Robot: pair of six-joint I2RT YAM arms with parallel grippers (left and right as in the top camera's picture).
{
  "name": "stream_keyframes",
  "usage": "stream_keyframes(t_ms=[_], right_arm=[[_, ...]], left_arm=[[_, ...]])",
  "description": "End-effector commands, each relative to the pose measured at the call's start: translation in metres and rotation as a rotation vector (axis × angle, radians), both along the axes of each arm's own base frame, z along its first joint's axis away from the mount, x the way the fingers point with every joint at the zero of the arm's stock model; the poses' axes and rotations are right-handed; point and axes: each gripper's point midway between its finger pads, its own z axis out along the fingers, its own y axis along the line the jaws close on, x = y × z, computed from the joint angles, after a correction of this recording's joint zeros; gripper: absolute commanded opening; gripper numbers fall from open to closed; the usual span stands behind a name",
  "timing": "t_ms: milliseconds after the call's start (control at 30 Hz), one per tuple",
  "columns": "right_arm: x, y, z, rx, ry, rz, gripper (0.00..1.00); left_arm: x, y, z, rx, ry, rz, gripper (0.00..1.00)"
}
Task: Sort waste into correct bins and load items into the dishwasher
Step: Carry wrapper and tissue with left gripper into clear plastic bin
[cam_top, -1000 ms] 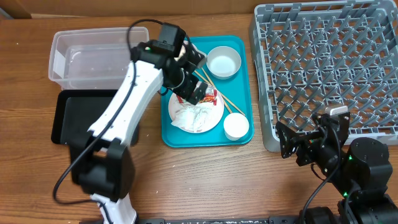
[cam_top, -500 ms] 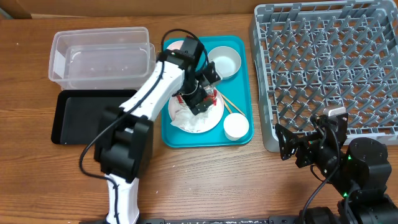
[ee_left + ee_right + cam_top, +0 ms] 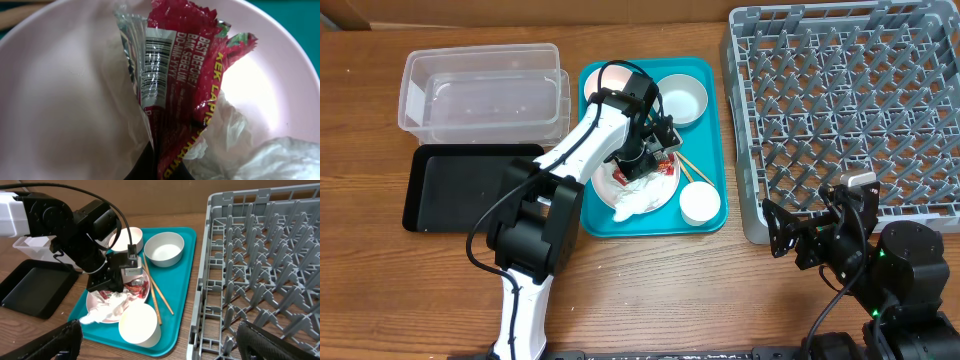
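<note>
While the right jaws gape, the red wrapper sits clenched between left jaws.

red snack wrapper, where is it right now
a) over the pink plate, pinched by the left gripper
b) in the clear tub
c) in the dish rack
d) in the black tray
a: the left wrist view shows the red snack wrapper over the pink plate, its lower end pinched in the left gripper. Neither the clear tub nor the black tray holds it.
</note>
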Motion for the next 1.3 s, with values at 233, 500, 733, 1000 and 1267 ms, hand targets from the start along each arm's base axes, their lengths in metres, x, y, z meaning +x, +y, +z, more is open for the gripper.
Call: stream_keyframes(t_ms=[233,500,733,1000,1267], right_arm=[[-0.001,0.001,0.012,0.014,-0.028,0.003,1.0],[-0.001,0.001,0.012,0.014,-0.028,0.002,1.0],[-0.001,0.001,0.012,0.014,-0.028,0.002,1.0],[-0.003,0.001,0.007,0.03,0.003,-0.007,1.0],[-0.004,0.0,0.006,0.048,0.015,-0.017,1.0]], left_arm=[[0.047,-0.009,0.101,-0.108,-0.105,0.354,0.04],[0.1,0.062,0.221,-0.256,-0.288,0.678,0.04],[0.137,0.179,0.198,-0.208,-0.32,1.043,0.04],[0.163,0.25,0.134,-0.189,-0.265,1.259,0.04],[0.173,0.259,0.123,-0.203,-0.275,1.301,0.79]])
